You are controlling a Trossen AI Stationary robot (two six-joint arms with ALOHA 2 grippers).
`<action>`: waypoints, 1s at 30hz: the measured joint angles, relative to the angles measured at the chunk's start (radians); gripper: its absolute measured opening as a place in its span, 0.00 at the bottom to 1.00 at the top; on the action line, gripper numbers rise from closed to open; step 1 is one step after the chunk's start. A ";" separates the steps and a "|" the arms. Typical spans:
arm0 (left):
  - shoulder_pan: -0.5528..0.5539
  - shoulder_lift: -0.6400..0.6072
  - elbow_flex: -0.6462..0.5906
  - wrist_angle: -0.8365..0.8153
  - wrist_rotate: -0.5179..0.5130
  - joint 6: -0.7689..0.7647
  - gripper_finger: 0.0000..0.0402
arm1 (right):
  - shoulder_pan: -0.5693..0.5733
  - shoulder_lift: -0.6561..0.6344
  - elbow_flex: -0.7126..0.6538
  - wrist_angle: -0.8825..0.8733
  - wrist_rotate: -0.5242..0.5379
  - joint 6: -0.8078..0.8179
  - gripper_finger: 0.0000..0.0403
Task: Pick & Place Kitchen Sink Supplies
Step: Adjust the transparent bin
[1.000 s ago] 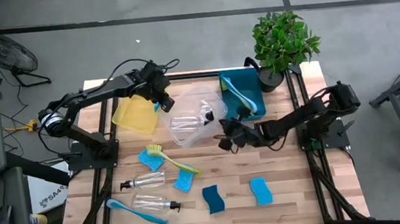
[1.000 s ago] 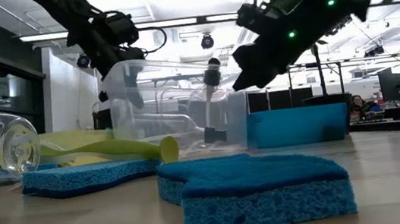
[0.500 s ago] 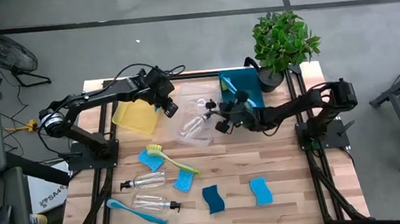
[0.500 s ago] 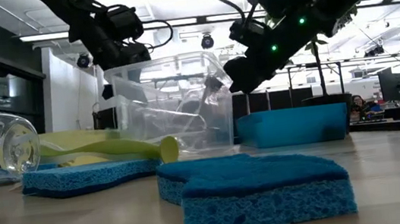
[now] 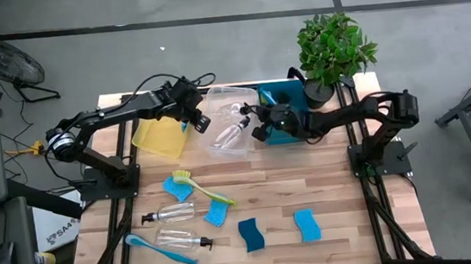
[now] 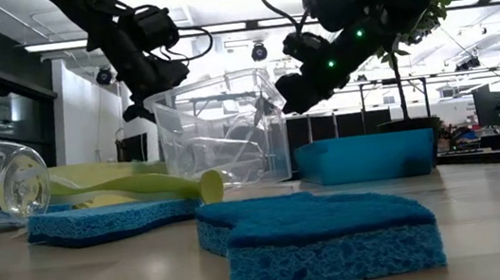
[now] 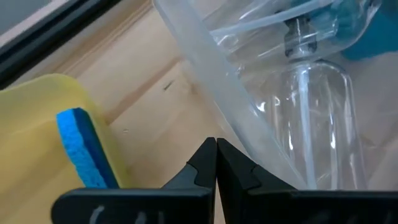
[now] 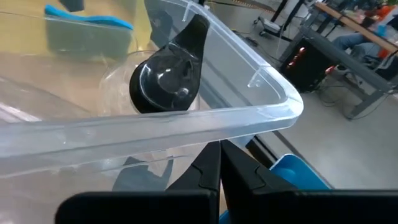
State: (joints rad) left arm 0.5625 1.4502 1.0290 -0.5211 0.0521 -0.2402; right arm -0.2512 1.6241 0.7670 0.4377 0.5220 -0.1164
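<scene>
You have both tools pinched shut near clear bin [image 5: 233, 119] rim: left tool [image 5: 199, 121], right tool [image 5: 261, 132]. Bin rests on table, bottle [image 5: 229, 133] inside.

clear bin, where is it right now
In the high view the clear bin sits at the far middle of the table, between the yellow bin on its left and the teal bin on its right, with a bottle inside.

Between both end effectors now rests the clear plastic bin [image 5: 227, 120], bottle inside, back beside the teal bin [image 5: 292, 102].
</scene>
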 joint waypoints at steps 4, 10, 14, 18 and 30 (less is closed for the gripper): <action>0.000 0.000 0.000 0.002 -0.011 0.000 0.00 | -0.016 0.000 0.000 -0.006 -0.042 0.003 0.00; -0.001 0.000 0.000 0.005 -0.033 -0.005 0.00 | -0.070 0.000 0.000 -0.004 -0.086 -0.039 0.00; -0.001 0.000 0.000 0.022 -0.091 -0.038 0.00 | -0.125 0.000 0.000 0.005 -0.134 -0.041 0.00; -0.001 0.000 0.000 0.068 -0.139 -0.053 0.00 | -0.173 0.000 0.000 0.010 -0.169 -0.046 0.00; 0.000 -0.013 0.000 0.076 -0.296 -0.034 0.00 | -0.146 -0.044 0.000 0.004 -0.165 -0.072 0.00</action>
State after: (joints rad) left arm 0.5621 1.4370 1.0290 -0.4447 -0.2442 -0.2740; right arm -0.3976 1.5801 0.7670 0.4416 0.3565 -0.1883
